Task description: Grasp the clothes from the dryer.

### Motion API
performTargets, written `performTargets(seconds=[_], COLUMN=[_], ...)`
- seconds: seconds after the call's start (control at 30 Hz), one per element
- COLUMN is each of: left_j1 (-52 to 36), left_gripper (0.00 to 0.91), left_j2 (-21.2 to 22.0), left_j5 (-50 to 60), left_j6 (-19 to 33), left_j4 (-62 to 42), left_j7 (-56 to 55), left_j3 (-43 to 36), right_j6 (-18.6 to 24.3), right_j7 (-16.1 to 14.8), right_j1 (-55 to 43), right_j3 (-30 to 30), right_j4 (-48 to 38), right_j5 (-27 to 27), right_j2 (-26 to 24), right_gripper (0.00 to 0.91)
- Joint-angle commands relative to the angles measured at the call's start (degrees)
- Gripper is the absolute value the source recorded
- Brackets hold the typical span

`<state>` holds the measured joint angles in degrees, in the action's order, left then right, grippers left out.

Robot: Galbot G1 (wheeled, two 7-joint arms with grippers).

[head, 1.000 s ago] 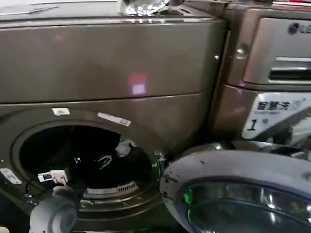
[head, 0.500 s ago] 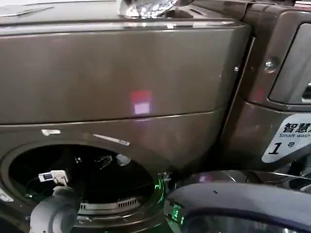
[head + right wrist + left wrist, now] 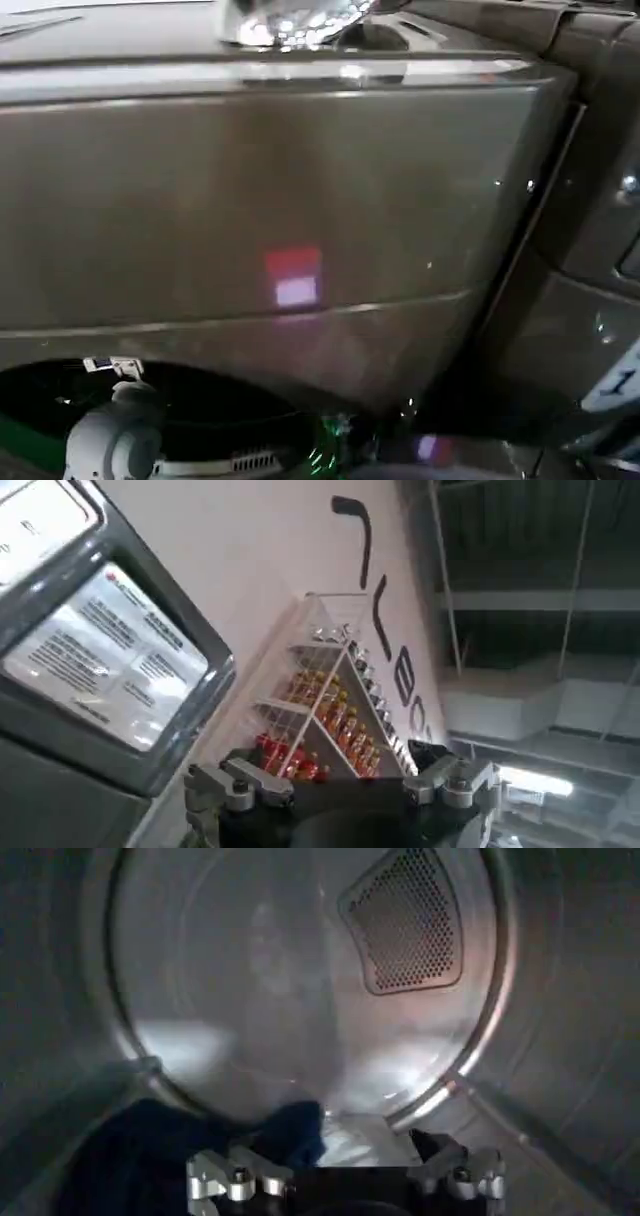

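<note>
In the head view we see the dryer (image 3: 300, 200) as a broad bronze-brown front panel, with the upper arc of its round opening (image 3: 200, 420) at the lower left. Our left arm (image 3: 112, 440), a rounded grey joint, reaches into this opening. A red-and-white reflection (image 3: 295, 277) sits on the panel, and part of a white sticker (image 3: 618, 380) shows at the lower right edge.

In the left wrist view we look into the metal drum (image 3: 300, 998), with a perforated vent (image 3: 405, 918) on its rear wall. The clothes (image 3: 150, 1148), a dark navy garment, lie on the drum floor close in front of the left gripper (image 3: 345, 1173), mostly to one side of it and reaching toward the gap between the fingers. The fingers (image 3: 235, 1178) stand wide apart and hold nothing; we cannot tell whether the nearer one touches the fabric.

In the right wrist view the right gripper (image 3: 340, 785) is outside the machine, pointing up toward a wall with a shelf of bottles (image 3: 330, 720). A grey panel with a printed label (image 3: 100, 660) stands beside it. Its fingers (image 3: 235, 785) are spread wide and empty
</note>
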<state>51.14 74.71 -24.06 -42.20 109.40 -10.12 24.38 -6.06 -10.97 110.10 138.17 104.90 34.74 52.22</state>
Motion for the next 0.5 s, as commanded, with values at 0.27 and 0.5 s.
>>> performTargets(seconds=[0.27, 0.5], left_j1=[-17.54, -23.01], left_gripper=[0.907, 0.907], left_j2=[2.89, 4.66], left_j5=[3.01, 4.35], left_j6=[7.47, 10.90], left_j4=[-24.74, -33.63], left_j7=[1.50, 2.30], left_j3=[-4.44, -4.70], right_j6=[0.01, 0.03], right_j7=[-0.17, -0.35], right_j1=[-0.35, -0.69], right_j3=[0.18, 0.16], right_j4=[-0.19, -0.30], right_j5=[0.11, 0.22], right_j2=[-0.25, -0.22], right_gripper=[0.907, 0.907])
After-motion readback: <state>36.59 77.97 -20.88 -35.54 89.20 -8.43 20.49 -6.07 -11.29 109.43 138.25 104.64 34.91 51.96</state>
